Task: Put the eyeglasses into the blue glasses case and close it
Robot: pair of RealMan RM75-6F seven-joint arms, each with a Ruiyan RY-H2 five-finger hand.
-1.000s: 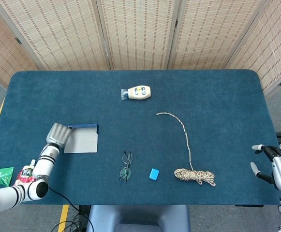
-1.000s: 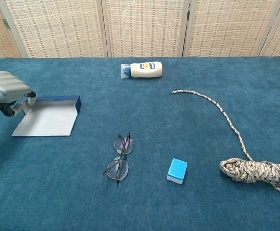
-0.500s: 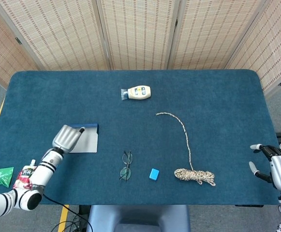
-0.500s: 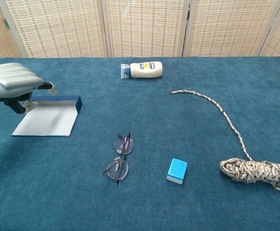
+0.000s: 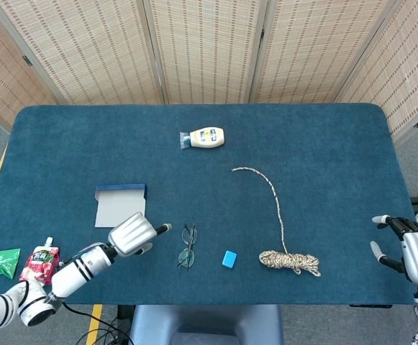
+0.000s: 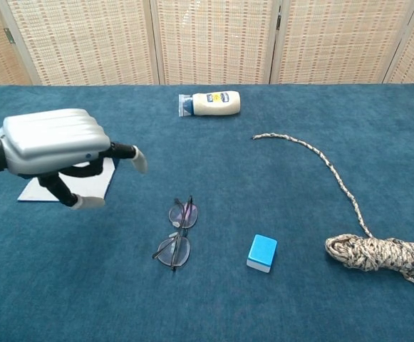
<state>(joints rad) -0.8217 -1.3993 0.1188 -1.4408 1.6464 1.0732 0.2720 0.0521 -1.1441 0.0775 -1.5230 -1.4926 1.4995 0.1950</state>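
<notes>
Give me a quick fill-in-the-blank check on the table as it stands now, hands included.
1. The left hand holds ____.
2. The eyeglasses lie on the table, folded, between the left hand and the small ____ block.
3. The glasses case lies ____, its pale inside up.
4. The coiled rope lies nearest the ____ hand.

Missing words: nothing; blue; open; right

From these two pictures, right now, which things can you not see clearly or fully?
- Glasses case: in the chest view the left hand covers most of it.
- Right hand: head view only, at the frame edge; absent from the chest view.
- Rope: its coil is cut by the right edge of the chest view.
- Bottle: label print too small to read in either view.
- Two packets: head view only, print too small.
</notes>
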